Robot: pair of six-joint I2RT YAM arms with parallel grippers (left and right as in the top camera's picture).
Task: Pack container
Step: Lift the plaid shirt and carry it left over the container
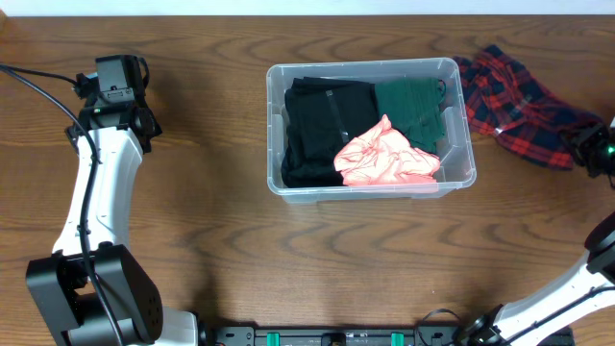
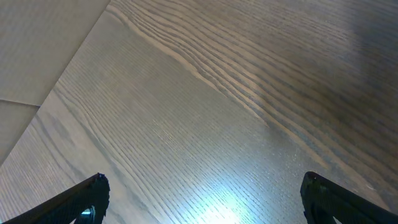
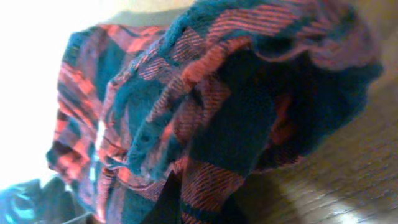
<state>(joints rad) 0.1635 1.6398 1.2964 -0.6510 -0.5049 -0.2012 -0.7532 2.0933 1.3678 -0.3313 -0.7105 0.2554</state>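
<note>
Plaid cloth (image 3: 205,106) fills the right wrist view, bunched against the right hand (image 1: 591,146), which is closed, apparently pinched on a fold of it. Container (image 1: 274,125) is set mid-counter, just left of that cloth. Black garment (image 1: 322,125), green garment (image 1: 413,106) and pink cloth (image 1: 384,159) are already packed. Plaid cloth is judged the only item left. Left hand (image 2: 205,186) is held wide, empty, over the dark wood-grain counter (image 1: 211,240). Only a pale strip is seen beyond its far edge.
</note>
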